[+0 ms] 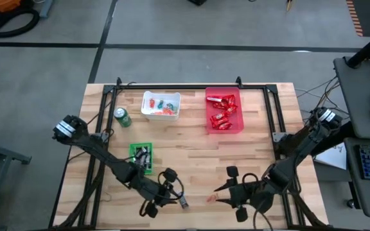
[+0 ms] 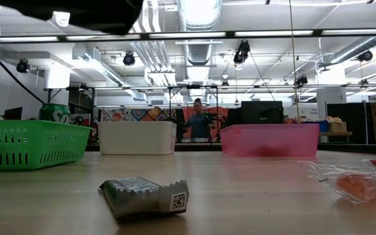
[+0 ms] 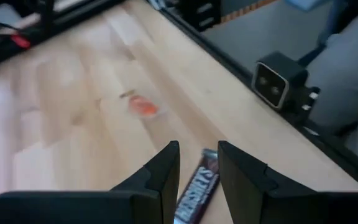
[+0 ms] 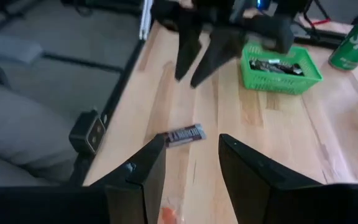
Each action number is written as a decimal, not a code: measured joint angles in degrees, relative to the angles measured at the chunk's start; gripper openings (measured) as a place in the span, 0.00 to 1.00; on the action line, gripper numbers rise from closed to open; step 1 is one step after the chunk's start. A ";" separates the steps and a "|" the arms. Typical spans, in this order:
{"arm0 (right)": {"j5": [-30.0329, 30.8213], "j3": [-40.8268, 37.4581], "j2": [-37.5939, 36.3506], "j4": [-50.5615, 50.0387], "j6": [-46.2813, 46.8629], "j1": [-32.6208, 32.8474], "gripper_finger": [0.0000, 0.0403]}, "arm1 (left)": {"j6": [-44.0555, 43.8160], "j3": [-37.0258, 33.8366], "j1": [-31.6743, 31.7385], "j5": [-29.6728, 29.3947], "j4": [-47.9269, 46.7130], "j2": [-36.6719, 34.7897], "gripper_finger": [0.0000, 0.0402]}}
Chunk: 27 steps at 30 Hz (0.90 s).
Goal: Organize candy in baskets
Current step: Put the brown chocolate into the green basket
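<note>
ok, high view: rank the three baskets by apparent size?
1. red basket, largest.
2. white basket, slightly smaller.
3. green basket, smallest, though the left arm partly covers it, so its full outline is unclear.

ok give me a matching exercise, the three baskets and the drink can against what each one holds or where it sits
Things:
1. white basket
2. red basket
3. green basket
4. green drink can

Descriptions:
A. holds dark-wrapped mini bars
B. stands upright on the bare table, beside the white basket
C. holds only red-wrapped candy
D. holds mixed small pieces, orange and green among them

Pairs: 1-D, 2-C, 3-A, 4-B
</note>
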 joint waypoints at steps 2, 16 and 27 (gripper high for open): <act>0.12 -4.03 -2.03 4.28 -0.74 -0.02 0.35 | 0.00 0.00 0.77 2.97 1.64 1.46 0.23; 4.14 -23.15 -11.00 30.63 -4.63 -0.66 0.35 | -0.13 -0.06 7.25 20.69 6.46 8.07 0.19; 4.06 -23.55 -10.78 31.42 -3.98 -1.32 0.35 | 0.72 0.19 7.84 21.66 8.08 11.85 0.36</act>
